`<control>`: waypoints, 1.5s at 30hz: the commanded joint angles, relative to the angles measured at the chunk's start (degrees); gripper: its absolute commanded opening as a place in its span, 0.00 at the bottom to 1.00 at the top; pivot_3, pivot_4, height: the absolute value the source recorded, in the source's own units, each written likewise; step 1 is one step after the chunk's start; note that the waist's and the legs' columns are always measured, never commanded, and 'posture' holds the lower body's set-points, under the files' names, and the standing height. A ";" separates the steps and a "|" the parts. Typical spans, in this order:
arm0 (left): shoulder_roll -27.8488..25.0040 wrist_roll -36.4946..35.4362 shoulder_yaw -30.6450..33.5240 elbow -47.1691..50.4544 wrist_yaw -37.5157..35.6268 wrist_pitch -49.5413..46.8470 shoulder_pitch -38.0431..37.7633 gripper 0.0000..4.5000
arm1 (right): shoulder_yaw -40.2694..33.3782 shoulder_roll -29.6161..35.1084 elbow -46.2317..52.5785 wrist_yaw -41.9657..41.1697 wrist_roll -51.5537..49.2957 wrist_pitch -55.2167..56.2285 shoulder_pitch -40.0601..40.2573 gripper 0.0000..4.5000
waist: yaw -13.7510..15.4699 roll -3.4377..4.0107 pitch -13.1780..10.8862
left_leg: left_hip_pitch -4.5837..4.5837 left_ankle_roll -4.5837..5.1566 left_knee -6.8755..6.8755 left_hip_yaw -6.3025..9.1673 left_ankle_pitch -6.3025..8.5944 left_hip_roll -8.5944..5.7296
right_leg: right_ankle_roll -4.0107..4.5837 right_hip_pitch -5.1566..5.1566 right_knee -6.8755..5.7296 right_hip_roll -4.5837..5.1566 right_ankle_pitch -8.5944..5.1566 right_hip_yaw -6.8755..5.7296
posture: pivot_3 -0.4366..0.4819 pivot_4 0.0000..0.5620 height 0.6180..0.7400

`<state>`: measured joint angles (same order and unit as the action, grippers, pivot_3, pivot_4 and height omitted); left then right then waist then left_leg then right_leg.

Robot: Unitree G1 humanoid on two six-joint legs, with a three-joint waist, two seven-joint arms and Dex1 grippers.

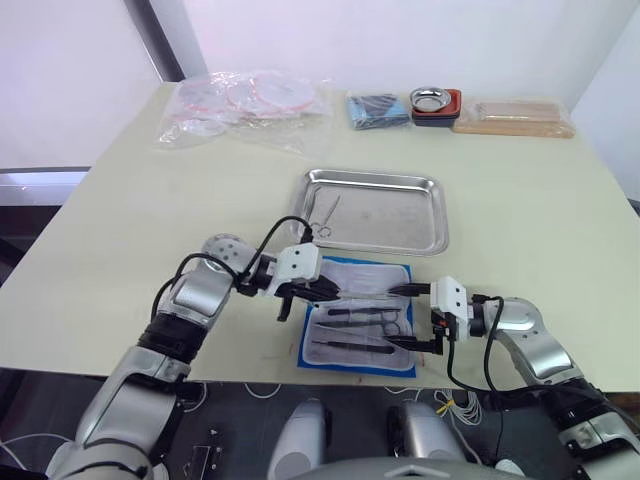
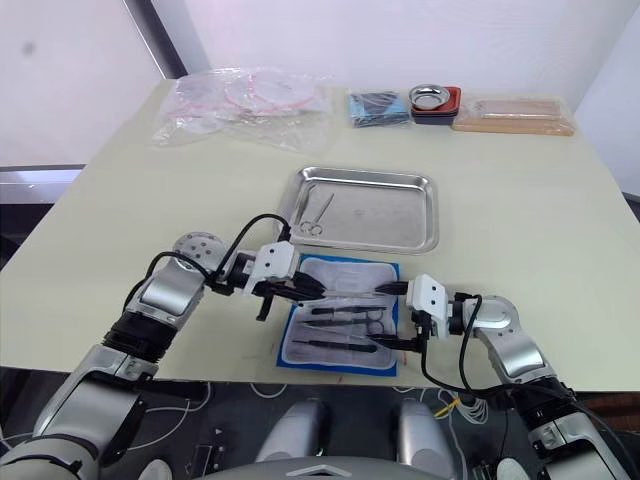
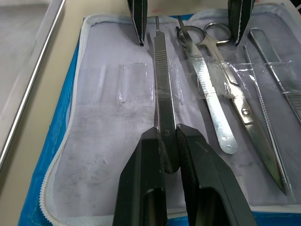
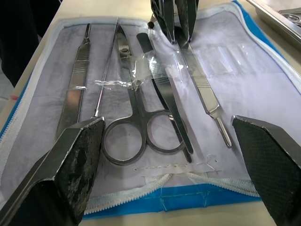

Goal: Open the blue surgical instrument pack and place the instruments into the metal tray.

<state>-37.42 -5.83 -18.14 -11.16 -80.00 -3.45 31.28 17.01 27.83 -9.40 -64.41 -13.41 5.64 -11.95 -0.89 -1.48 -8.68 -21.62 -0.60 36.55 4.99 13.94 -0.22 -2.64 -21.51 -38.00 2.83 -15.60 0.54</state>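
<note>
Steel handle (image 3: 164,117) pinched in left gripper (image 3: 168,141) jaws; right gripper (image 4: 169,136) spread wide over pack (image 1: 400,362) edge.

Blue surgical instrument pack (image 1: 358,316): no print legible on lining or border.
Instruments (image 3: 207,89): a "3" on the held handle; no brand can be read.
Metal tray (image 1: 425,222): no marking.
Packets at counter's far edge: no label readable.
</note>
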 commanded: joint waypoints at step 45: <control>-23.93 -6.72 8.30 19.83 -6.44 -20.54 -3.04 0.01 | 3.26 -0.46 -8.20 -0.89 4.73 -1.28 2.33 1.00 | -0.07 0.04 -0.05 | 0.05 0.00 -0.01 -0.06 0.00 0.32 | -0.14 -0.01 0.01 -0.23 -0.12 0.01 | 0.48 0.27 1.00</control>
<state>-59.83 -11.20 -12.05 6.62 -85.80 -23.51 28.00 17.04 26.74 -11.35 -65.08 -13.22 6.66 -12.55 -0.96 -1.45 -8.74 -21.57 -0.60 36.54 4.92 13.94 0.10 -2.78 -21.52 -37.99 2.60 -15.73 0.57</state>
